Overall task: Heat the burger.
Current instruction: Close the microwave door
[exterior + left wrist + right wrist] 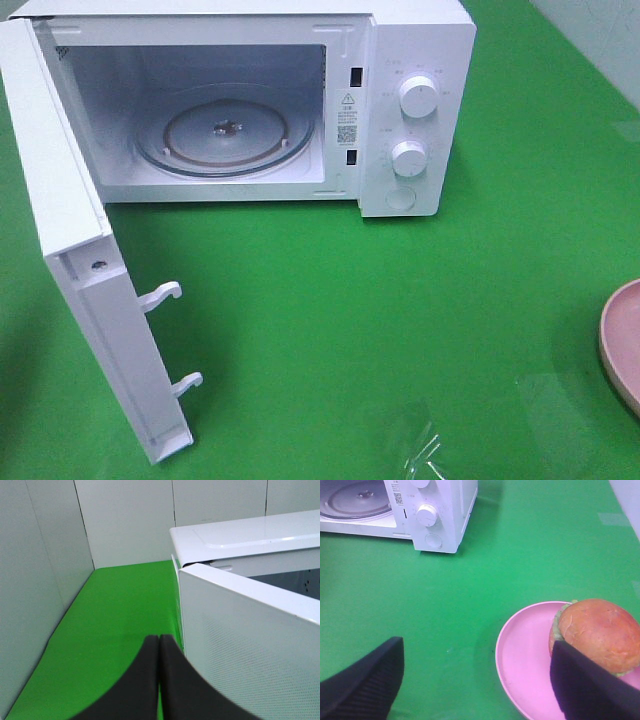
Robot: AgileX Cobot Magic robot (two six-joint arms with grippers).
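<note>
The burger (pixel 600 632), with a glossy brown bun and a green lettuce frill, sits on a round pink plate (pixel 525 665) in the right wrist view. My right gripper (pixel 477 680) is open above the green table, one finger (pixel 585 685) close in front of the burger, the other (pixel 367 680) well off to its side. In the high view only the plate's edge (pixel 620 340) shows at the right; the burger is out of view there. The white microwave (pixel 415 110) stands open with an empty glass turntable (pixel 225 135). My left gripper (pixel 159 680) is shut and empty beside the open door (pixel 250 655).
The microwave door (pixel 95 300) swings out to the front left with two latch hooks (pixel 165 295). Two knobs (pixel 417 97) and a button are on the right panel. Grey walls (pixel 30 580) close the table's far left. Green table (pixel 380 300) lies between microwave and plate.
</note>
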